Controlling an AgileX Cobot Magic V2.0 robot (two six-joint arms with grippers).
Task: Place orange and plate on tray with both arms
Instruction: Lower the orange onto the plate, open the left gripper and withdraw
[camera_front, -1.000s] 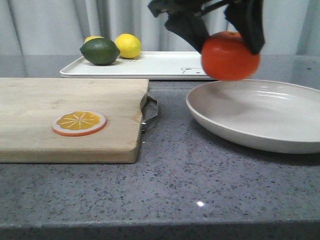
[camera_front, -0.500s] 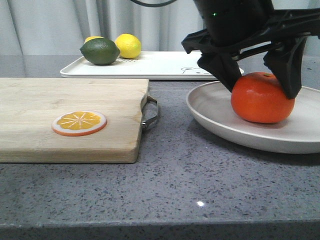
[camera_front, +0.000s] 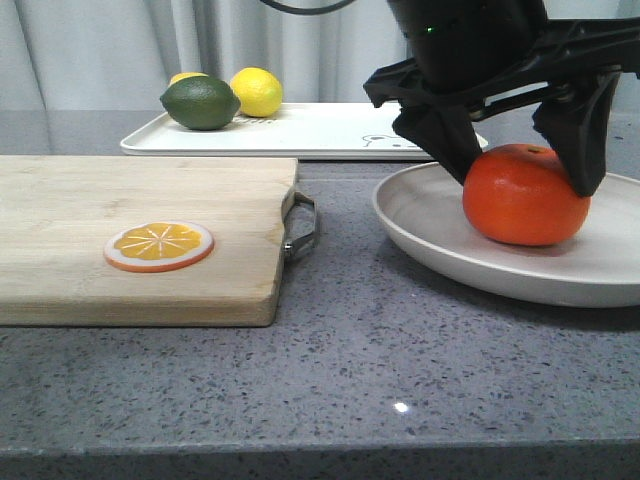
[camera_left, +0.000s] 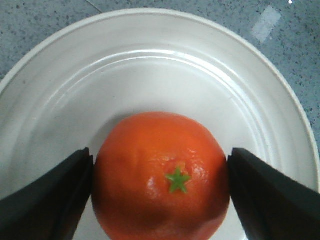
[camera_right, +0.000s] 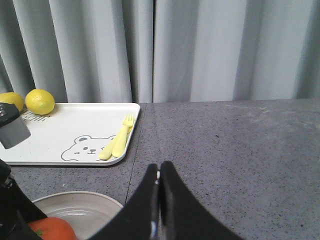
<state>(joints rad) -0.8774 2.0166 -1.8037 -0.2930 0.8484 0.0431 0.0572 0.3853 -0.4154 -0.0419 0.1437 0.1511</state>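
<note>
The orange (camera_front: 525, 197) sits in the off-white plate (camera_front: 450, 240) at the right of the table. My left gripper (camera_front: 528, 185) comes down from above, one finger on each side of the orange, both touching it. The left wrist view shows the orange (camera_left: 162, 175) with its green stem star between my fingers (camera_left: 55, 195), in the plate (camera_left: 150, 60). The white tray (camera_front: 320, 130) with the bear drawing lies behind the plate. My right gripper (camera_right: 159, 172) is shut and empty, above the table beside the plate (camera_right: 85, 202) and near the tray (camera_right: 75, 125).
A wooden cutting board (camera_front: 130, 230) with a metal handle and an orange slice (camera_front: 159, 245) fills the left. A lime (camera_front: 200, 102) and a lemon (camera_front: 256, 90) sit on the tray's left end. Yellow cutlery (camera_right: 117, 142) lies on the tray. Grey curtains hang behind.
Earlier my left gripper held the orange in the air over the plate's far rim. It came down and set the orange in the plate. Over the last half second almost nothing moved.
</note>
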